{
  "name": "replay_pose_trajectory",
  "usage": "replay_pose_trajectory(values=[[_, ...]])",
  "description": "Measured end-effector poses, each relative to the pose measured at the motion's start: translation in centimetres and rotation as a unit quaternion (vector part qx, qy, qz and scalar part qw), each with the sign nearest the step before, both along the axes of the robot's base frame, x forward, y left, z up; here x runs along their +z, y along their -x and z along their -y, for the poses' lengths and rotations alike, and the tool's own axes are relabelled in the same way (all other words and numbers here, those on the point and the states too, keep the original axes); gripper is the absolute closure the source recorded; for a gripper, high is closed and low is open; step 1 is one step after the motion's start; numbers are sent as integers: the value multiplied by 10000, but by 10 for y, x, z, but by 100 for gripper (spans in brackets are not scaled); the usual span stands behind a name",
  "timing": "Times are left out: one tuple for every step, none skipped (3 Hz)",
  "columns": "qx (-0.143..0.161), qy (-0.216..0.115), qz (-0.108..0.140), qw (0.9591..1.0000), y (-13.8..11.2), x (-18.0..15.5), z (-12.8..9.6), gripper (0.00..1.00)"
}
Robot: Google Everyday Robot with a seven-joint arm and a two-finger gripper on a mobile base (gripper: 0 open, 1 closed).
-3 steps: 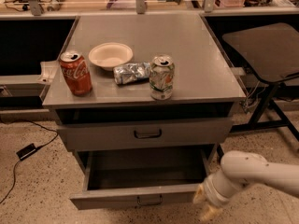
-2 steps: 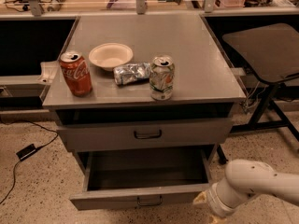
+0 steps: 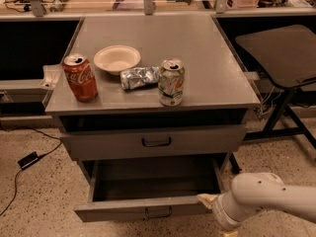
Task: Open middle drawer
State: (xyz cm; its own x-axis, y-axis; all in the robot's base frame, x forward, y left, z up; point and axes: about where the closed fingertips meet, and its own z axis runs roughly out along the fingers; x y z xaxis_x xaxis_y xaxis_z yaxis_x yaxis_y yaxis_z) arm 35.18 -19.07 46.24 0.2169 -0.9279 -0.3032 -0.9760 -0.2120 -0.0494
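Note:
The middle drawer (image 3: 118,213) is a grey metal drawer with a small dark loop handle (image 3: 158,212). It stands pulled out below the shut upper drawer (image 3: 113,143), and its inside looks empty. My gripper (image 3: 211,201) is at the bottom right on a white arm (image 3: 261,196). Its pale tip is next to the right end of the middle drawer's front panel. Part of the gripper is cut off by the lower edge of the view.
On the cabinet top (image 3: 197,48) stand a red cola can (image 3: 80,77), a white bowl (image 3: 117,59), a crumpled silver bag (image 3: 139,77) and a green-and-white can (image 3: 171,82). A dark chair (image 3: 281,53) is at the right. A cable and plug (image 3: 27,159) lie on the floor at the left.
The arm has sunk lower in the view and swung slightly, with the gripper staying by the drawer's right front corner. The drawer stands as far out as before.

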Motion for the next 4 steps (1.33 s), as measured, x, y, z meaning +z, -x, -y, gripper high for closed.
replay_pose_trajectory(values=[[-89,169,-147,9997,-19,-4,8,0],[-381,216,-297,9986,-42,-20,22,0],[-640,169,-451,9968,-51,-46,28,23],[-713,103,-485,9962,-49,-51,28,41]])
